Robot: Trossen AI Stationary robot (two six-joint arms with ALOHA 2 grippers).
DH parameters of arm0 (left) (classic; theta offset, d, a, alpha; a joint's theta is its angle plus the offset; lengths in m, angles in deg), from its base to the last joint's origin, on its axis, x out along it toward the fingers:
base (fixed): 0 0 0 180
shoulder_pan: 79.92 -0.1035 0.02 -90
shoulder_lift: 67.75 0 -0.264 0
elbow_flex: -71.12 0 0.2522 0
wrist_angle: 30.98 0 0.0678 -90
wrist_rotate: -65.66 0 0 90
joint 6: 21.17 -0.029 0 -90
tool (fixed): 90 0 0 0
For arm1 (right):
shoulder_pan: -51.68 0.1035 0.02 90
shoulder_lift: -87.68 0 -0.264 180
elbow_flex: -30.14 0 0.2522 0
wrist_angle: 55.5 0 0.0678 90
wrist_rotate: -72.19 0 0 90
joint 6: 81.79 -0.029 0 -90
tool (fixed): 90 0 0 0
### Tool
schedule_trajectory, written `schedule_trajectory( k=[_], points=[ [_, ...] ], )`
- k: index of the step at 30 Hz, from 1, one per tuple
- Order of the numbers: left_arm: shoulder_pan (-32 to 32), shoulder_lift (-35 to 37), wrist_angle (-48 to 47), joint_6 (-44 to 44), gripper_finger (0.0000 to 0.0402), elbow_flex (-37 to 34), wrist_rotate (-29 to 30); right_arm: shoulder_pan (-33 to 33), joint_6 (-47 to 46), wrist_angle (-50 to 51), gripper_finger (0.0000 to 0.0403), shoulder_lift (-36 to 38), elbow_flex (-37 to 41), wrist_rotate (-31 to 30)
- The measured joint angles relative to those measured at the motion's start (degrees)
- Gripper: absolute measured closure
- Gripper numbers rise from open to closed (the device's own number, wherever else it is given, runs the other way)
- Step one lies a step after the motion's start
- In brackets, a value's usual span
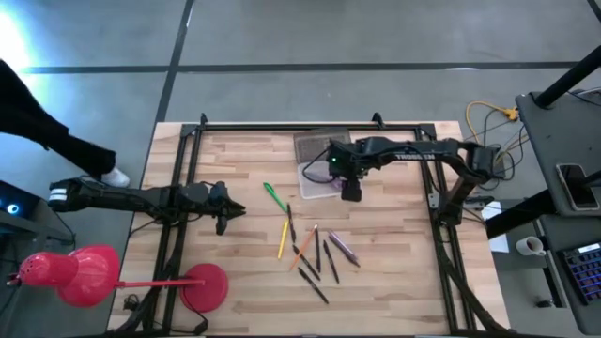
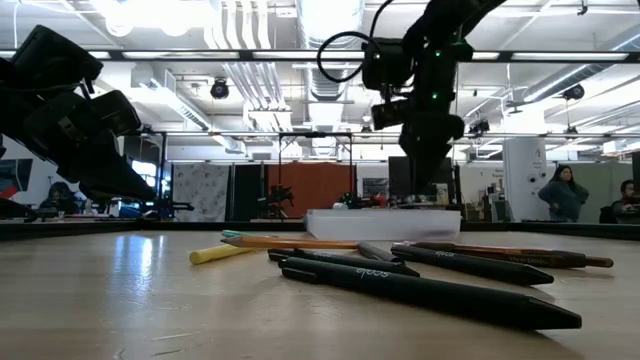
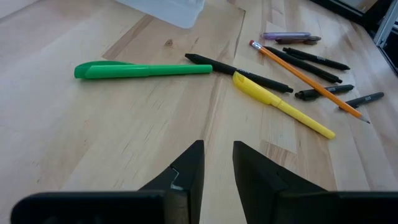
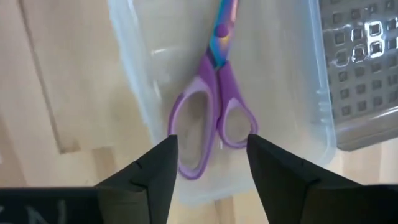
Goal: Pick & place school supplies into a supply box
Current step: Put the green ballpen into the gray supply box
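Note:
The purple-handled scissors [image 4: 214,106] lie flat inside the clear supply box [image 4: 137,93], handles toward my right gripper. The box's grey ribbed lid [image 1: 322,145] lies open on the far side. My right gripper [image 4: 211,158] hovers open just above the box [image 1: 319,178], one finger on each side of the handles. The pens and pencils lie loose on the wood: a green pen [image 3: 143,70], a yellow one [image 3: 280,104], an orange pencil [image 3: 305,78] and several dark pens [image 1: 315,261]. My left gripper [image 3: 217,163] waits low at the table's left, fingers a narrow gap apart.
A red round object [image 1: 202,286] sits at the near left corner, and another red object [image 1: 70,272] lies off the table's left side. A black frame [image 1: 178,188] runs along the table's edges. People [image 2: 565,195] stand far back in the room.

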Motion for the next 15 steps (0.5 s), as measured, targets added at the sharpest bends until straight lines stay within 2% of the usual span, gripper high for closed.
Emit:
schedule_trajectory(
  k=[10,15],
  points=[
    [0.0,0.0,0.0,0.0,0.0332,0.0,0.0,5.0,0.9,4.5,0.0216,6.8,0.9,1.2],
    [0.0,0.0,0.0,0.0,0.0332,0.0,0.0,10.3,-6.3,4.2,0.0215,7.0,4.9,4.2]
  ],
)
